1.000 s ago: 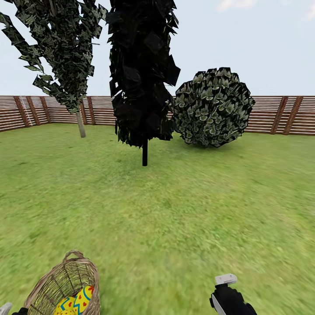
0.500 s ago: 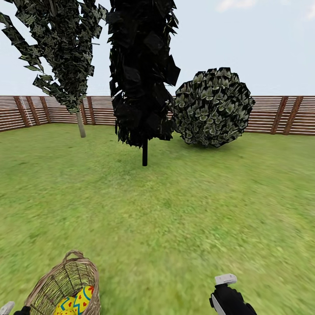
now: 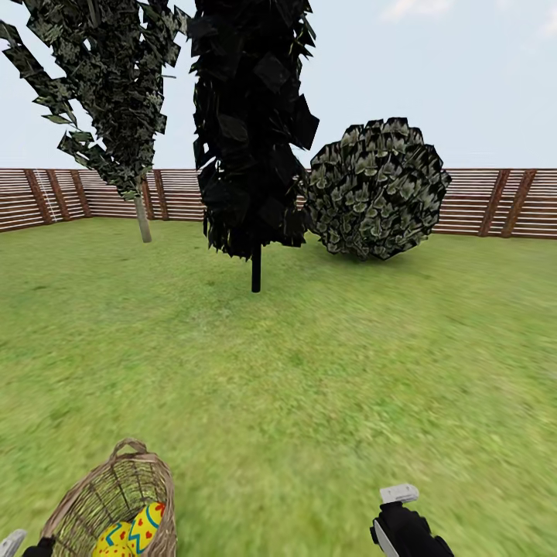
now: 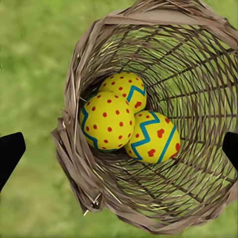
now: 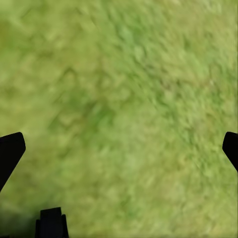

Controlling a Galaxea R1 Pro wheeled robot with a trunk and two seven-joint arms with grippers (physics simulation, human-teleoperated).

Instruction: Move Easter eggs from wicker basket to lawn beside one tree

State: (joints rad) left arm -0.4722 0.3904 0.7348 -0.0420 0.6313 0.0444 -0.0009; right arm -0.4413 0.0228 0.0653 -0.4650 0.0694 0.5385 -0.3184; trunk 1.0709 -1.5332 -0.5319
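The left gripper (image 4: 119, 148) hangs with fingers spread wide, right above the wicker basket (image 4: 74, 148), where the three Easter eggs (image 4: 126, 119) lie touching at the bottom. The right gripper (image 5: 119, 148), likewise spread and empty, hovers over bare lawn (image 3: 325, 387). Far ahead of both stands the pale-trunked tree (image 3: 143, 220), before the fence (image 3: 495, 203)

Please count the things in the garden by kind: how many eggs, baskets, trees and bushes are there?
Easter eggs: 3
Wicker basket: 1
Trees: 2
Round bush: 1
Total: 7
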